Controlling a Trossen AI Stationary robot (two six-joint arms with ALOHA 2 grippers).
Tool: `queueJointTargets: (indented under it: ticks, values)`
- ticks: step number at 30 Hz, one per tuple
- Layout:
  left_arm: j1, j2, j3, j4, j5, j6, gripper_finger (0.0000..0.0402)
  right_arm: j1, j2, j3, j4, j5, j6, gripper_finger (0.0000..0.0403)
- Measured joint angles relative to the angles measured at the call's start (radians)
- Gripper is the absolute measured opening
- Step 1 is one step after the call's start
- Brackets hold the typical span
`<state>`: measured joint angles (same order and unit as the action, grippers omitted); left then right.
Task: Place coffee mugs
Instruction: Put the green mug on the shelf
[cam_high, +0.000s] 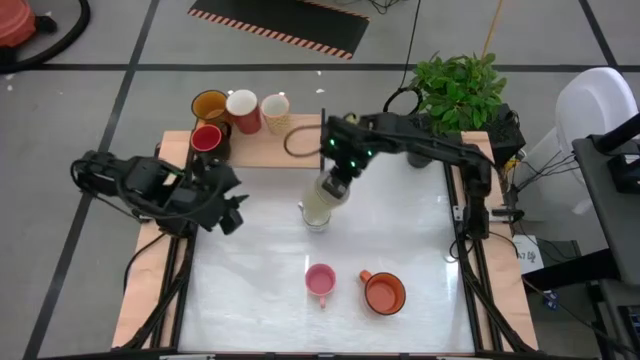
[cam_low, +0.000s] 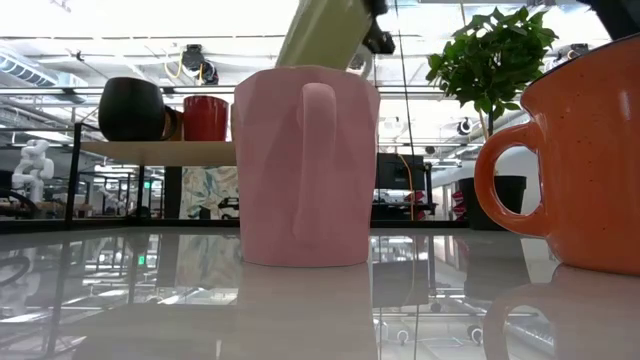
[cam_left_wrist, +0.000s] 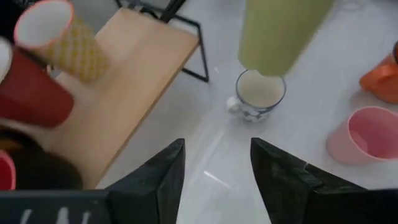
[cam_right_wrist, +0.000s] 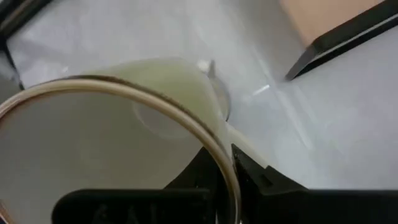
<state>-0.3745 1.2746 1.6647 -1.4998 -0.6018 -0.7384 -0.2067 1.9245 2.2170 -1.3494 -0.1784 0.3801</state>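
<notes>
My right gripper (cam_high: 338, 168) is over the middle of the table, shut on a pale green mug (cam_high: 323, 197). The mug is tilted, and its base hangs over a small white cup with a blue rim (cam_left_wrist: 261, 93). A pink mug (cam_high: 320, 280) and an orange mug (cam_high: 384, 292) stand upright near the table's near edge. An amber-yellow mug (cam_high: 208, 104), a red-sided mug (cam_high: 243, 110), a yellow-patterned mug (cam_high: 275, 110) and a black mug with a red inside (cam_high: 207, 138) stand on the wooden shelf (cam_high: 260, 150). My left gripper (cam_left_wrist: 217, 168) waits open at the table's left. My right gripper holds the pale green mug by its rim (cam_right_wrist: 214, 146), with one finger inside the mug and one finger (cam_right_wrist: 255, 180) outside. The mug hangs tilted below the gripper, base downward (cam_left_wrist: 267, 65). Whether the base touches the small white cup, I cannot tell.
The wooden shelf runs along the far-left edge on a black frame (cam_left_wrist: 199, 43). The black mug sits on the shelf among the other mugs. A potted plant (cam_high: 458, 88) stands at the far right. Bare tabletop lies between the left gripper and the pink mug.
</notes>
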Motion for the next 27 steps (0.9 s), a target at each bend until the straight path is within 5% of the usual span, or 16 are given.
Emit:
queueJointTargets:
  ticks: [10, 27]
  values:
    - [-0.113, -0.133, -0.248, 0.034, 0.028, -0.3, 0.0182, -0.113, 0.016, 0.01, 0.137, 0.051, 0.111, 0.0012]
    - [-0.124, -0.126, -0.424, 0.358, 0.037, -0.346, 0.0182, -0.308, 0.013, 0.14, 0.215, 0.029, 0.024, 0.0009]
